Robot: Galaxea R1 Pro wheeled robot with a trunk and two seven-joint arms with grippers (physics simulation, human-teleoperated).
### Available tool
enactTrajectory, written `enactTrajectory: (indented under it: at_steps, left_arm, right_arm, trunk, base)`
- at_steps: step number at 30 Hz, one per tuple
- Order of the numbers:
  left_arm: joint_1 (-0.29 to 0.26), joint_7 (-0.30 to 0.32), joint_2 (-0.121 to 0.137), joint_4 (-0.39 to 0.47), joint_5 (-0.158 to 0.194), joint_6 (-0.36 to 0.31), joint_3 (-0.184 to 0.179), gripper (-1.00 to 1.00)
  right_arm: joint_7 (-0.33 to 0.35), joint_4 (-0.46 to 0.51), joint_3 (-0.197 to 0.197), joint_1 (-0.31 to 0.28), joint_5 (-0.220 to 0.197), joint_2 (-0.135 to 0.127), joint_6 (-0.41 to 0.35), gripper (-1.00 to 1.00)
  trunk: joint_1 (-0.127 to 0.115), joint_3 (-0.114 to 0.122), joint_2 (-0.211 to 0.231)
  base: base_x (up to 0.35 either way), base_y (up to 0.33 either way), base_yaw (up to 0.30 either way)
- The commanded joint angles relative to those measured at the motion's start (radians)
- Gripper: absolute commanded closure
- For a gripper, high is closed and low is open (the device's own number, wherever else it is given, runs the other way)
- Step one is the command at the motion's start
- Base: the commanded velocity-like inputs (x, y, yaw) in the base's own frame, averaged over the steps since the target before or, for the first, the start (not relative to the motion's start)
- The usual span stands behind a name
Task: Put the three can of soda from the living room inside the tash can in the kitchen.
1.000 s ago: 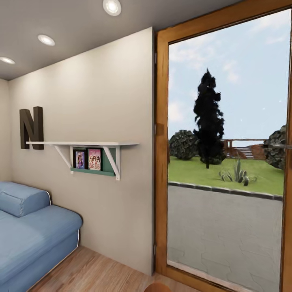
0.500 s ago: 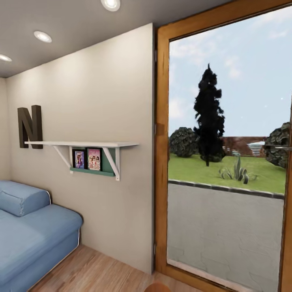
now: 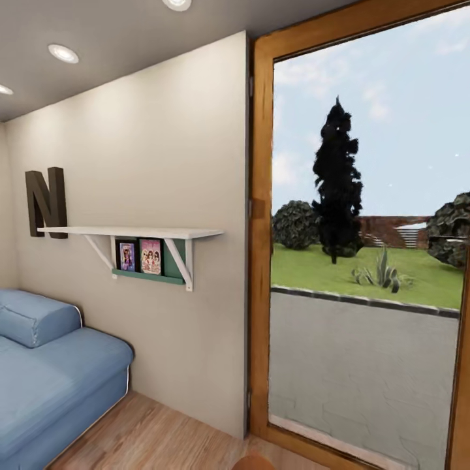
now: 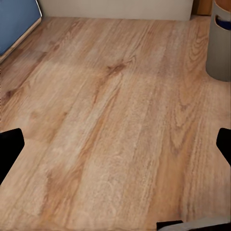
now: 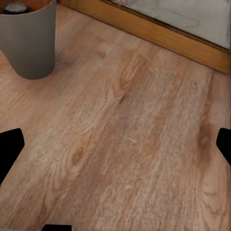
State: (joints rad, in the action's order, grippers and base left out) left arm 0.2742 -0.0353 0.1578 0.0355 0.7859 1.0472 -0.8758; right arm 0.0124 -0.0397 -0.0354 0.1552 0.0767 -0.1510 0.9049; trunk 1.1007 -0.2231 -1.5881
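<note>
The tash can (image 5: 30, 41), a tapered round bucket that looks grey-brown here, stands upright on the pale wood floor in the right wrist view. A dark blue can of soda (image 5: 16, 7) with a silver top shows inside its rim. The same bucket (image 4: 219, 45) appears at the edge of the left wrist view. My left gripper (image 4: 115, 144) is open over bare floor, its black fingertips (image 4: 9, 144) spread wide. My right gripper (image 5: 115, 144) is also open and holds nothing. The two orange cans are out of view.
In the head view a blue sofa (image 3: 46, 365) fills the lower left under a white wall shelf (image 3: 130, 233) with a dark letter N (image 3: 46, 202). A tall wood-framed glass door (image 3: 260, 261) to the garden stands at right. A copper-brown rounded edge (image 3: 253, 462) peeks at the bottom.
The whole head picture has shifted slightly, so the camera has moved. Nothing in the room itself has visibly moved.
</note>
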Motion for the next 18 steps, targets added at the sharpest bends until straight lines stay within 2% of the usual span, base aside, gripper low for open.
enactTrajectory:
  at_steps: [1,5,18]
  left_arm:
    - [0.005,0.0,0.0,0.001,0.0,0.0,0.0,-1.0]
    - [0.021,0.0,0.0,0.006,0.0,0.0,0.0,-1.0]
    - [0.028,0.0,-0.005,0.007,-0.001,0.0,0.0,-1.0]
  right_arm:
    - [0.0,0.0,0.0,0.004,0.0,0.0,0.016,-1.0]
    - [0.0,0.0,0.001,0.01,0.0,-0.001,0.036,-1.0]
    - [0.0,0.0,0.001,0.012,0.0,-0.001,0.037,-1.0]
  trunk:
    - [-0.004,0.002,0.007]
    - [-0.019,0.008,0.035]
    - [-0.069,0.029,0.126]
  base:
    - [0.0,0.0,0.0]
    - [0.0,0.0,0.0]
    - [0.0,0.0,0.0]
